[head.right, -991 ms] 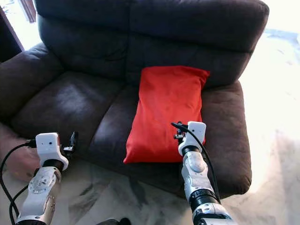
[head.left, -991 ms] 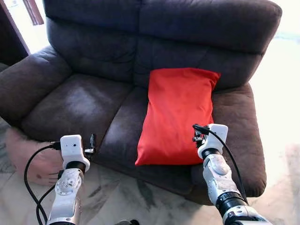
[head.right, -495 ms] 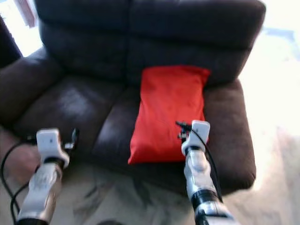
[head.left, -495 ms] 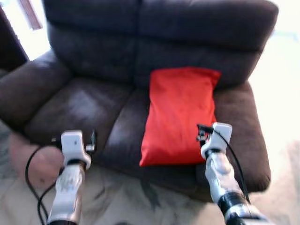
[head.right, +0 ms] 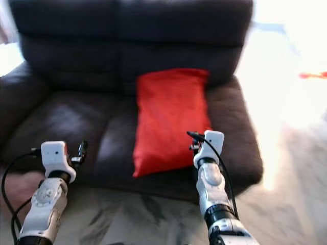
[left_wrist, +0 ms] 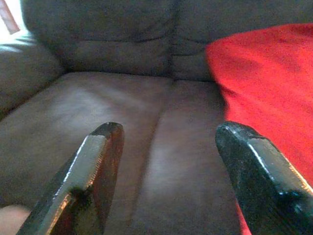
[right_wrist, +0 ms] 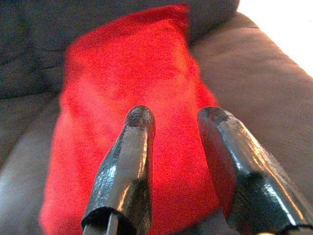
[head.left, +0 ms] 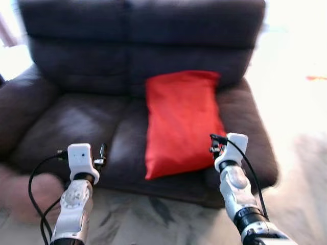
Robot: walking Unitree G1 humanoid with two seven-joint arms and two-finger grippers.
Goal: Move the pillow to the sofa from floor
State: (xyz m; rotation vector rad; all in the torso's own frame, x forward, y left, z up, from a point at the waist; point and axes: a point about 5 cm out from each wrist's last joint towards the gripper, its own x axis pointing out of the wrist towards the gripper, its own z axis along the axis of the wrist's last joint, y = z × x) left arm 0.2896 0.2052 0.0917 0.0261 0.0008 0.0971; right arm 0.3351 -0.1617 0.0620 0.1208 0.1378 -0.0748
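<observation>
A red pillow lies lengthwise on the right seat of the dark brown sofa, its top end leaning against the backrest. My left gripper is held up in front of the left seat cushion, open wide with nothing between its fingers. My right gripper hovers just before the pillow's near edge, open by a narrower gap and holding nothing. In the left eye view both wrists are raised at the sofa's front edge, and the picture is blurred.
A pinkish soft object lies on the marbled floor by the sofa's left front corner. Bright floor spreads to the right of the sofa, with a small orange spot far off.
The whole picture has shifted and blurred, so the camera moved; the sofa now sits further left in view. The pillow stays on the seat and both arms keep their pose.
</observation>
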